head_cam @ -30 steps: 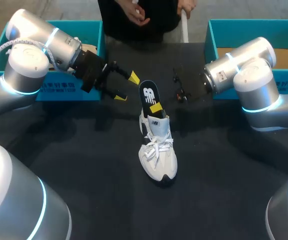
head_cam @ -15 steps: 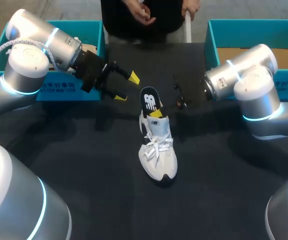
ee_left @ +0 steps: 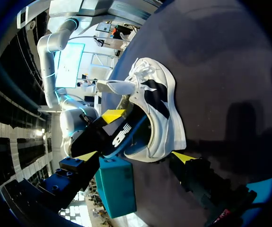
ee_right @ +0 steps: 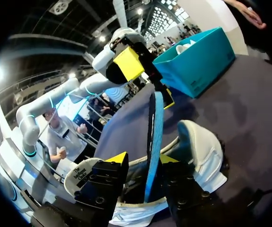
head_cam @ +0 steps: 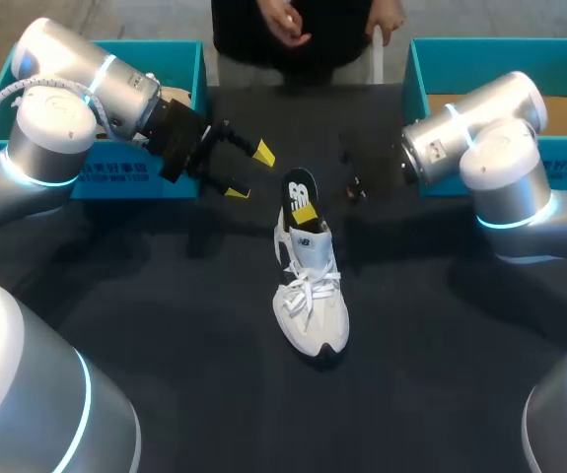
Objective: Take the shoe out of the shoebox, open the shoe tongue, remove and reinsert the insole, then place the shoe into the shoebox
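The white shoe (head_cam: 311, 301) stands on the dark table, toe toward me, laces loose. A black insole (head_cam: 298, 189) with a blue underside sticks up out of its heel opening. My right gripper (head_cam: 304, 210) is at the heel, fingers either side of the insole (ee_right: 153, 137). In the right wrist view there is a gap between the insole and one finger (ee_right: 112, 172), so this gripper (ee_right: 143, 160) is open. My left gripper (head_cam: 249, 170) hangs wide open just left of the heel, holding nothing. From its wrist view (ee_left: 135, 156) the shoe (ee_left: 162, 106) and insole (ee_left: 122, 135) lie ahead.
A teal shoebox (head_cam: 186, 69) sits at the back left behind my left arm. A second teal box (head_cam: 423, 74) with a brown cardboard floor is at the back right. Bare dark tabletop surrounds the shoe.
My right gripper's fingers have parted from the insole. The insole has sunk a little lower into the shoe. The left arm has not moved.
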You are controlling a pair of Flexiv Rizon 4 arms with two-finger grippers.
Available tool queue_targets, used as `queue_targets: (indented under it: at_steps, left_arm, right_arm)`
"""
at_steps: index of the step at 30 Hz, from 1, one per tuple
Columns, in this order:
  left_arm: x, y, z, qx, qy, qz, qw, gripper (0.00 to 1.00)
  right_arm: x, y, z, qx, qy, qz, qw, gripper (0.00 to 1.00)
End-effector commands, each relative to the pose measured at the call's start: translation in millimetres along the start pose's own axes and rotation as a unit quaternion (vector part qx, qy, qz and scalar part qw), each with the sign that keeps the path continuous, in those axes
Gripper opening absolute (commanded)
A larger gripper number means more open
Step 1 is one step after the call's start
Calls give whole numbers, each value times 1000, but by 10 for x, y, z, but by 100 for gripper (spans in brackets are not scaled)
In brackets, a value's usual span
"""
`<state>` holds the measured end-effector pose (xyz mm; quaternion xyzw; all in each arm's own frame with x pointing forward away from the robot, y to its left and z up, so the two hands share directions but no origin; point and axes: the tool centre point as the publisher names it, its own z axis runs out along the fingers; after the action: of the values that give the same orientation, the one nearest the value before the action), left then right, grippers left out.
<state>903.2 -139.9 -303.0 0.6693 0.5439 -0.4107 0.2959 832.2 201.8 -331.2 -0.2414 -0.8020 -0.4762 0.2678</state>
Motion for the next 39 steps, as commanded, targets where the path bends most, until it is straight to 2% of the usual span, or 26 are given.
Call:
queue_targets:
  at_steps: [1,4,6,11,22,27,29,31,32,33,39]
  left_arm:
    - [7,6,12,0,-1,1,1000,100]
    - [7,6,12,0,-1,1,1000,100]
    - [7,6,12,0,-1,1,1000,100]
    - [7,6,12,0,-1,1,1000,100]
    - [7,6,12,0,-1,1,1000,100]
    - [7,6,12,0,-1,1,1000,100]
    - [7,6,12,0,-1,1,1000,100]
    - [7,6,12,0,-1,1,1000,100]
    - [7,6,12,0,-1,1,1000,100]
    - [7,6,12,0,-1,1,1000,100]
    - [7,6,12,0,-1,1,1000,100]
  right_arm:
    - [-49,64,4,10,1,1,1000,33]
    - [-89,68,6,13,0,2,1000,22]
    - [-109,72,14,14,0,3,1000,0]
    - [-125,37,58,24,2,13,1000,0]
    - [-60,-213,135,30,3,41,999,0]
    - [-46,-270,159,29,4,47,998,0]
    - [-45,-271,159,29,4,47,998,4]
    - [-38,-249,146,28,1,45,999,19]
    - [-37,-240,141,28,1,44,999,22]
    - [-25,-194,118,27,-3,37,999,33]
    - [21,-12,53,36,-14,14,999,35]
